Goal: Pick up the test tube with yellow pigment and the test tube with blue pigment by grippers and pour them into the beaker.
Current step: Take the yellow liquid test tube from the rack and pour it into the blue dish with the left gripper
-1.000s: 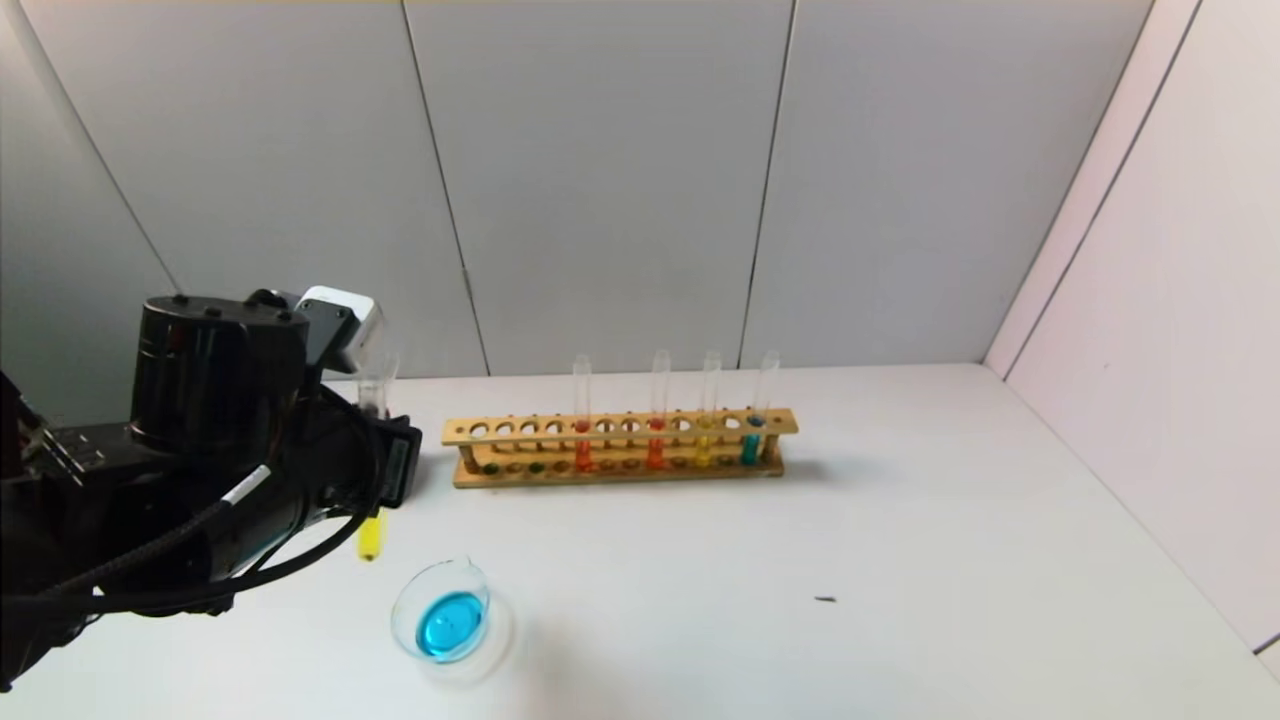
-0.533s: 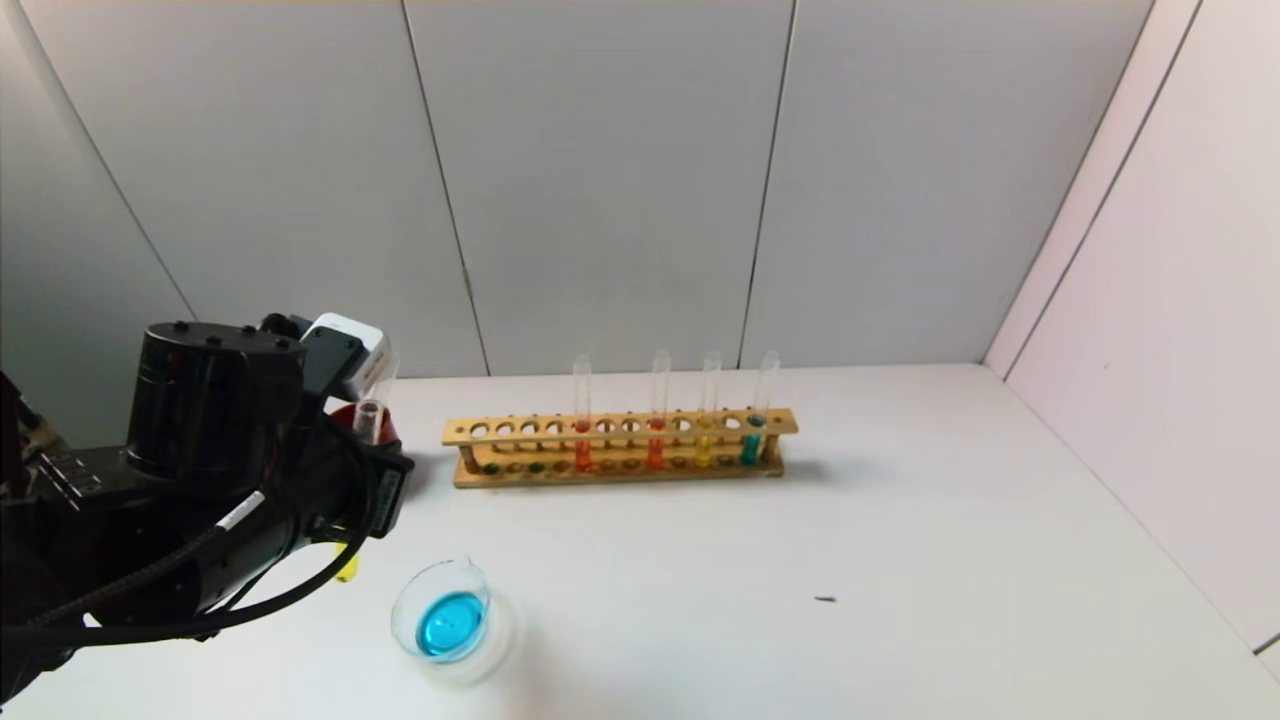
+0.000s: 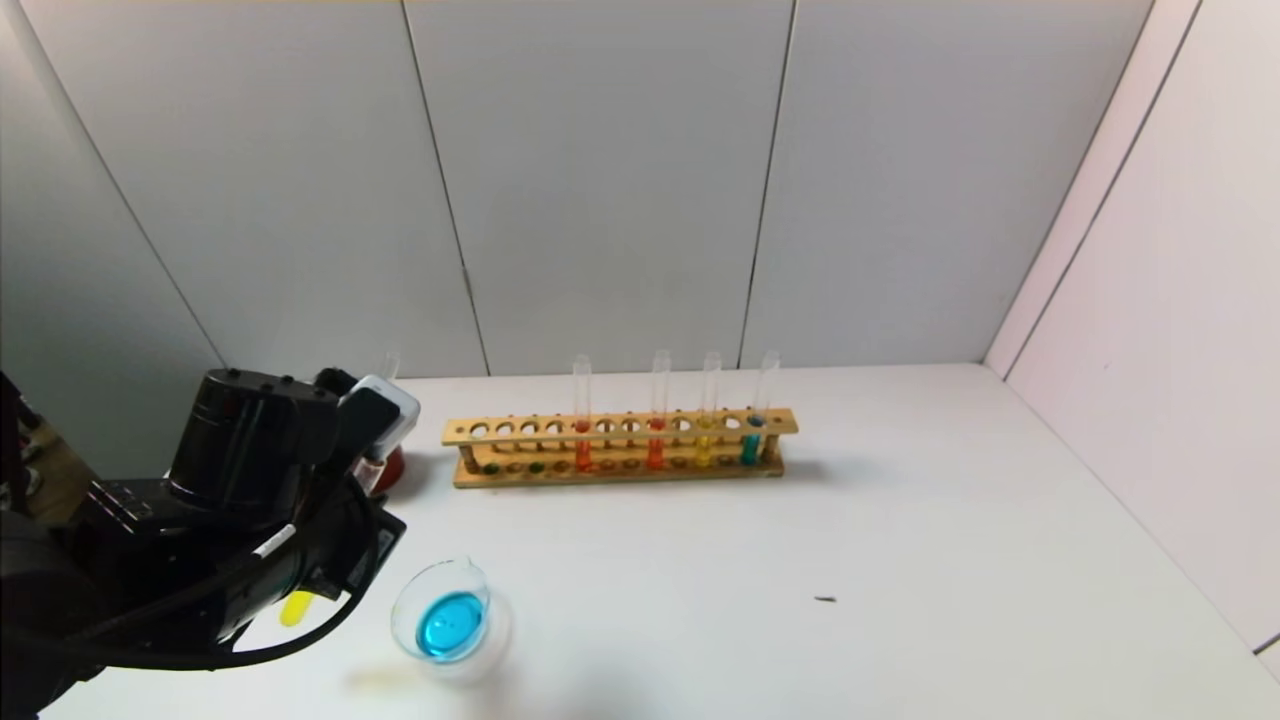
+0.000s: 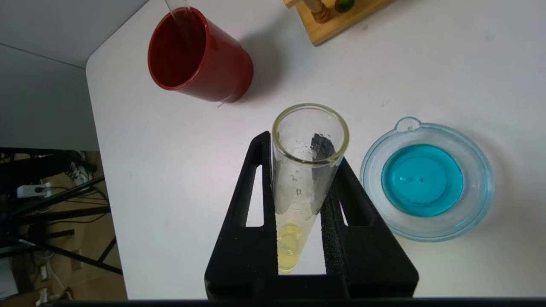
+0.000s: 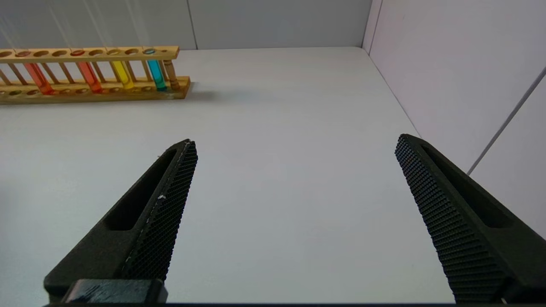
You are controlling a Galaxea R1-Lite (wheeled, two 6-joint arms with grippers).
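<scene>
Pour step pending: left gripper (image 4: 298,200) clamped on yellow tube (image 4: 305,170), beside beaker (image 4: 426,181) w/ blue liquid. Next: shift over beaker, tip. Right gripper (image 5: 294,213) jaws apart, idle.

A white worktop (image 3: 900,520) carries everything, and on it a long wooden rack (image 3: 620,447) stands toward twelve o'clock, its length running from nine to three. A dark red cup (image 4: 198,55) stands on the worktop just off the rack's nine o'clock end, mostly hidden in the head view. A low glass beaker (image 3: 450,620) with blue liquid sits toward seven o'clock, well apart from the rack, and a tiny dark speck (image 3: 825,599) lies toward four o'clock.
</scene>
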